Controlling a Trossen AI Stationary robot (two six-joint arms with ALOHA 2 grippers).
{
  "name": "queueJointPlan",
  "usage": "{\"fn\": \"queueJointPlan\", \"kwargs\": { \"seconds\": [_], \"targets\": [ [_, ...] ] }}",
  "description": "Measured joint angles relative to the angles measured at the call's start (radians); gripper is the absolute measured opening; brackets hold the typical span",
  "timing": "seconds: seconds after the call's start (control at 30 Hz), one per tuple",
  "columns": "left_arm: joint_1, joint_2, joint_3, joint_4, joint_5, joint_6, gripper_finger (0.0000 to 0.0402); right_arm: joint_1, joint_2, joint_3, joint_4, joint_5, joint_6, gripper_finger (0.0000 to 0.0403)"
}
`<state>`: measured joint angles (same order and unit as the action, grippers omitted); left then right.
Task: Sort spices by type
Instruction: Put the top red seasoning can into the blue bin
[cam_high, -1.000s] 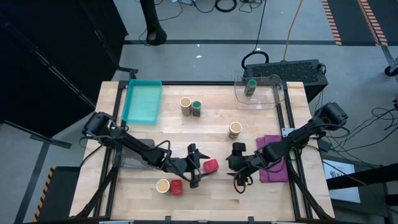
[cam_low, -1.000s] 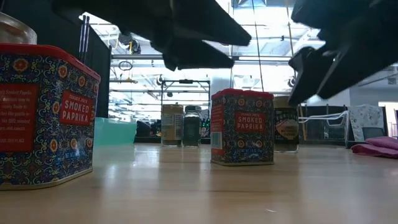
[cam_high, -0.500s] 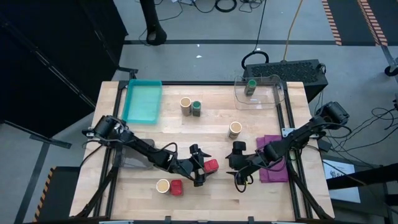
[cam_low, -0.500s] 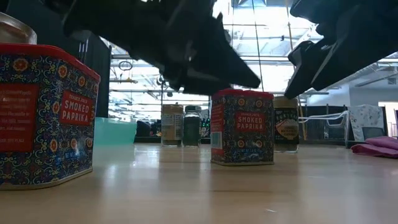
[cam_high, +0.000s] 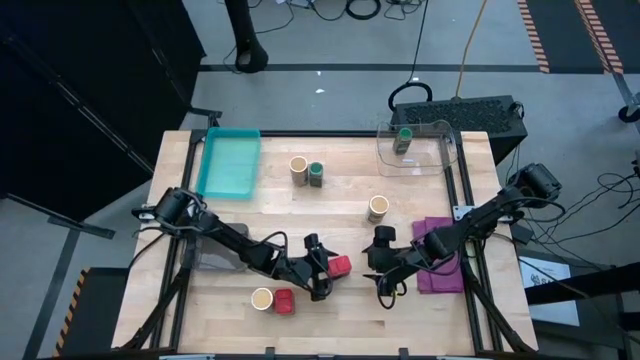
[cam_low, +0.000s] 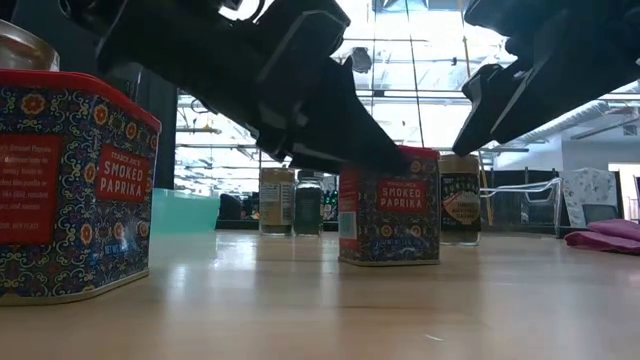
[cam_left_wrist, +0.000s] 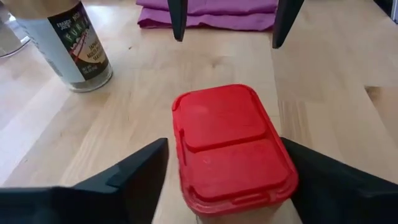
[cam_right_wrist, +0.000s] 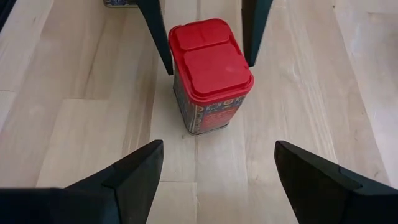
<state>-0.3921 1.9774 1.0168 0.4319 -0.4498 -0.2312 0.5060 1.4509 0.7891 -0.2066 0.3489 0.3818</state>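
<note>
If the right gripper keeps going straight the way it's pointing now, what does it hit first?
Most likely the red paprika tin, which stands dead ahead of the open right gripper. The left gripper already straddles that tin from the far side, so both would converge on it.

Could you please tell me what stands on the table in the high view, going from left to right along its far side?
Teal tray → tan jar → green-lidded jar → clear container holding another green-lidded jar.
</note>
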Motion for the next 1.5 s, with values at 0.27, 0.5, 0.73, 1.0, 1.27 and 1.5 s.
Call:
{"fn": "queueJointPlan", "kwargs": {
  "seconds": [0.27,0.5,0.73,1.0,1.27,1.5],
  "targets": [
    [0.0,0.0,0.0,-0.029,0.002,-0.024,0.0222,0.0,0.0,0.0,0.0,0.0,0.011,0.0293],
    [-0.012,-0.043,0.01,-0.032,-0.081,0.01,0.0222,-0.001,-0.016,0.0,-0.023,0.0,0.011,0.0293],
    [-0.055,-0.294,0.013,-0.263,-0.317,0.08,0.0222,-0.002,-0.165,0.0,-0.106,0.091,-0.001,0.0293],
    [0.008,-0.636,-0.003,-0.863,-0.627,-0.166,0.0222,-0.049,-0.321,0.0,-0.092,0.18,-0.06,0.0293],
    [0.29,-0.872,-0.168,-1.183,-0.704,-0.563,0.0222,-0.174,-0.332,0.0,-0.009,0.162,-0.203,0.0293],
    [0.63,-0.919,-0.262,-1.138,-0.595,-0.471,0.0222,-0.323,-0.33,0.0,0.076,-0.001,-0.281,0.0293]
  ]
}}
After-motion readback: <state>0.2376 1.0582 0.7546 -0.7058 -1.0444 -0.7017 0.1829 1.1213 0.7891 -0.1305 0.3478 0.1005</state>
